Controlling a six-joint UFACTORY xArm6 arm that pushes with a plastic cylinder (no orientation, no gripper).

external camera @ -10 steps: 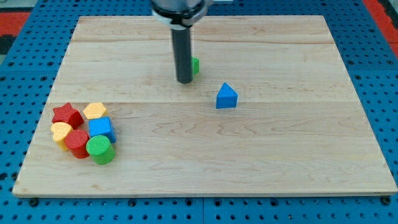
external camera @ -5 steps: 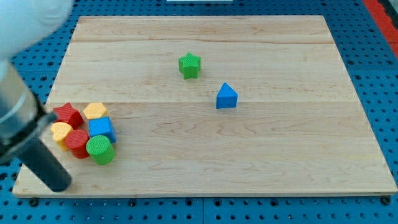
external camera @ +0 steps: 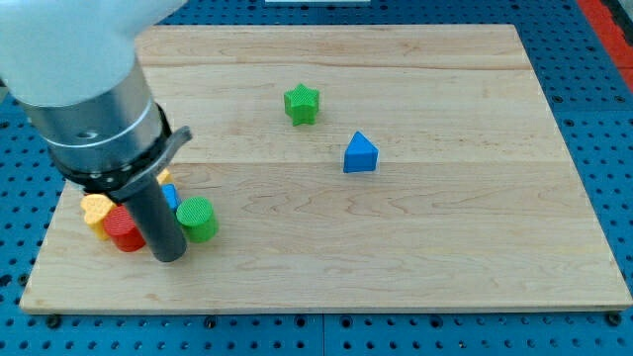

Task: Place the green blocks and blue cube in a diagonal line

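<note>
A green star block [external camera: 302, 103] lies at the upper middle of the wooden board [external camera: 445, 227]. A green cylinder [external camera: 198, 219] stands at the lower left, just right of my tip [external camera: 168, 255]. The blue cube [external camera: 170, 196] shows only as a sliver behind the rod, above the green cylinder. My tip is on the board at the lower left, close against the green cylinder's left side and right of the red cylinder [external camera: 123, 230].
A blue triangular block [external camera: 360, 153] lies right of centre, below and right of the green star. A yellow block [external camera: 96, 210] sits at the far left of the cluster. The arm's large body hides the upper left of the board and other cluster blocks.
My tip has moved from the board's lower left corner into the cluster. The green cylinder has shifted right and slightly up. The arm now hides the red star and one yellow block.
</note>
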